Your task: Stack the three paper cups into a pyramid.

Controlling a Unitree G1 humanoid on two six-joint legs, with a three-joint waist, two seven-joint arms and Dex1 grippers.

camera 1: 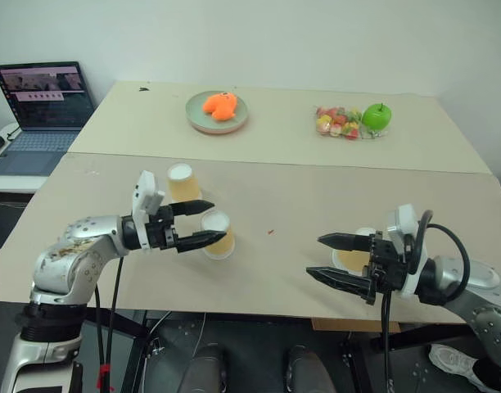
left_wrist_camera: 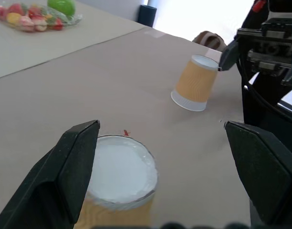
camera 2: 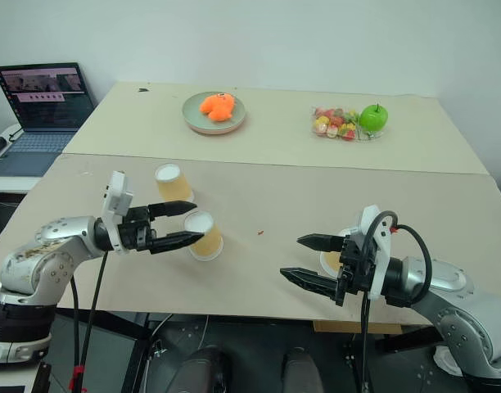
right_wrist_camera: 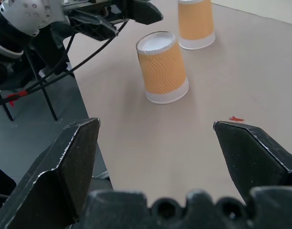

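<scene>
Cups: there are three paper cups, all upside down with the white flat bottom on top, all standing on the counter [camera 1: 275,270].
Far cup [camera 1: 182,182]: it stands on the robot's left side, a bit farther back than the others.
Near cup [camera 1: 218,234]: it stands close to the far cup, but the two are not touching and not lined up as a base.
Third cup [camera 1: 354,259]: it stands well apart from the other two, over on the robot's right side, partly hidden behind the right pincer.
Left pincer [camera 1: 203,223]: it is wide open and holds nothing. Its two black fingers reach toward the near cup, one on each side of the white top, and I cannot tell if they touch it.
Right pincer [camera 1: 331,258]: it is wide open too and holds nothing. It sits just in front of the third cup.
Done: nothing is stacked yet. No cup sits on another cup.
Left to do: I think two cups must be put side by side. Then the last cup must go on top, sitting across both.
Other things: a green plate [camera 1: 217,111] with an orange toy, a bag of sweets [camera 1: 337,122] and a green apple [camera 1: 376,117] are far back and not in the way.
</scene>
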